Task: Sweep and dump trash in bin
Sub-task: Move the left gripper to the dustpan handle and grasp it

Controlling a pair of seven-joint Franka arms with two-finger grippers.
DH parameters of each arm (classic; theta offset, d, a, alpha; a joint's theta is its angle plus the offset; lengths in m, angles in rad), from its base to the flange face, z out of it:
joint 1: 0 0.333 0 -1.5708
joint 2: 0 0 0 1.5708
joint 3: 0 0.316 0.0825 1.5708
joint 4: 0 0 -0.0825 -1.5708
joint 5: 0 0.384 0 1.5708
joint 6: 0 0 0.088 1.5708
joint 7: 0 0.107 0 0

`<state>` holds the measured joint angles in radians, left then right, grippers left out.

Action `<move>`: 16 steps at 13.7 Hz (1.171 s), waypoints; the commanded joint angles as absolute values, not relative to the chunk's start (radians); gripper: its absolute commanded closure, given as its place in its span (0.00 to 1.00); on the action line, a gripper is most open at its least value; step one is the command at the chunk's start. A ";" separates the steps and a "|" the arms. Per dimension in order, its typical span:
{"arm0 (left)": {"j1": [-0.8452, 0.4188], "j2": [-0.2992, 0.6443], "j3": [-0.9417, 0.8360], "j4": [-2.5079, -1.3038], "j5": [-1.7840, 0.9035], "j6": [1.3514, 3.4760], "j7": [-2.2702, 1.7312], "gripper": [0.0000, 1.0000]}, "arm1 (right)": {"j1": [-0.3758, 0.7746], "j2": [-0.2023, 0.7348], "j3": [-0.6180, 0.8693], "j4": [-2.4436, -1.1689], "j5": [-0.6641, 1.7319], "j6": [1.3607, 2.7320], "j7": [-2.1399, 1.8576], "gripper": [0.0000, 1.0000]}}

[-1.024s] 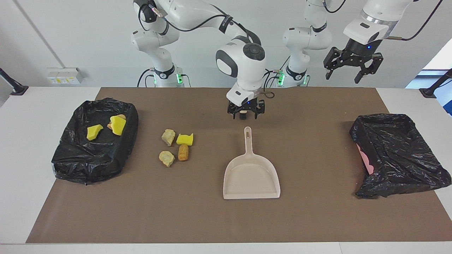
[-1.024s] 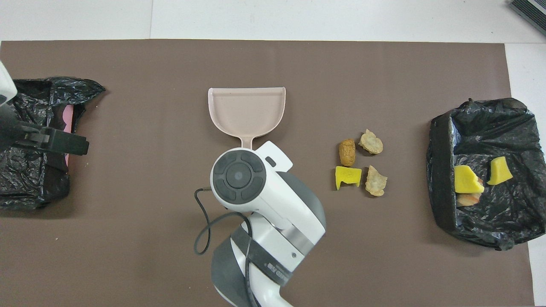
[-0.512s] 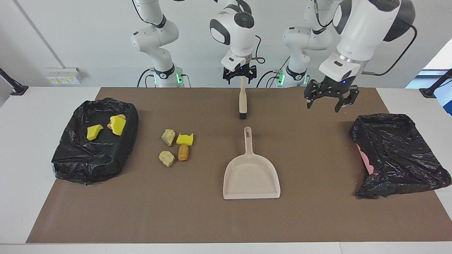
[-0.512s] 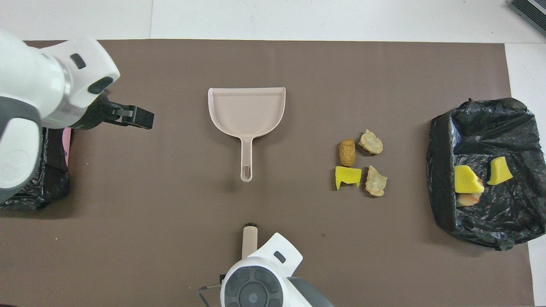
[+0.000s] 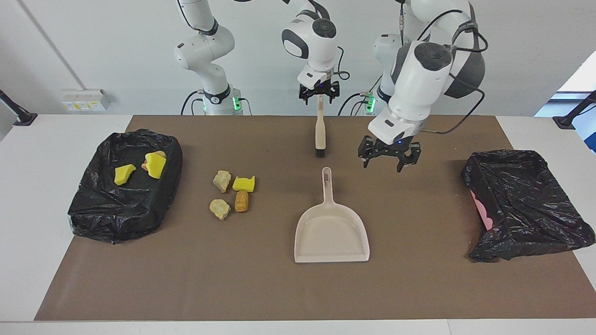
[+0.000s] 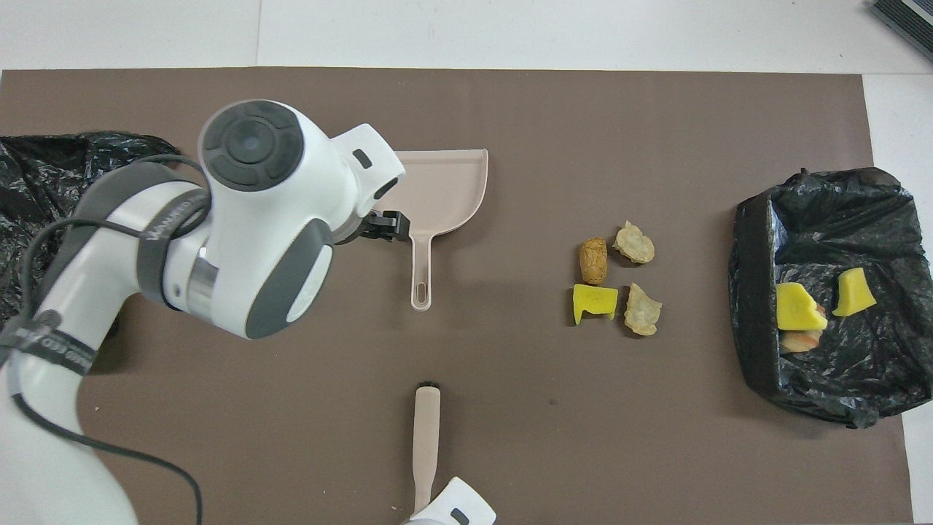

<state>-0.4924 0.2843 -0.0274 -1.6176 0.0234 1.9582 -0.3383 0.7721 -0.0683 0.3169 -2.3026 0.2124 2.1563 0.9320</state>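
My left gripper (image 5: 388, 160) hangs with jaws spread over the brown mat (image 5: 419, 288), just beside the dustpan's handle (image 5: 327, 184) toward the left arm's end of the table and not touching it. The dustpan (image 5: 331, 232) lies flat in the middle of the mat, handle toward me and mouth pointing away.

My right gripper (image 5: 319, 93) is open above the brush (image 5: 320, 132), which lies flat on the mat, nearer to me than the dustpan handle.

Four pieces of trash (image 5: 233, 194) sit loose on the mat: two beige lumps, a yellow sponge bit and an orange-brown piece, between the dustpan and the black-lined bin (image 5: 88, 204) at the right arm's end. That bin already holds two yellow sponge bits (image 5: 139, 170) and another pale piece. A second black bag (image 5: 526, 204) lies at the left arm's end.

I judge this the tool-gathering step: brush and pan not yet taken. Next I should shift my left gripper over the handle, lower it and close on it.

There is open mat all round the pan, and bare room between the trash and the bin's edge.
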 commanded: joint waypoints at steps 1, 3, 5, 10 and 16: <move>-0.551 0.344 -0.012 -1.626 0.054 2.019 -0.416 0.00 | 0.788 -0.062 0.316 -2.344 0.232 2.236 0.969 0.00; -0.561 0.344 -0.014 -1.669 0.052 2.077 -0.446 0.00 | 0.813 -0.032 0.316 -2.355 0.232 2.293 0.995 0.00; -0.561 0.347 -0.014 -1.697 0.043 2.120 -0.480 0.00 | 0.840 -0.038 0.316 -2.390 0.232 2.321 1.012 0.00; -0.565 0.400 -0.015 -1.697 0.041 2.163 -0.540 0.00 | 0.844 -0.037 0.316 -2.399 0.232 2.336 1.003 0.00; -0.577 0.428 -0.018 -1.698 0.041 2.195 -0.541 0.09 | 0.844 -0.029 0.314 -2.393 0.232 2.338 1.015 1.00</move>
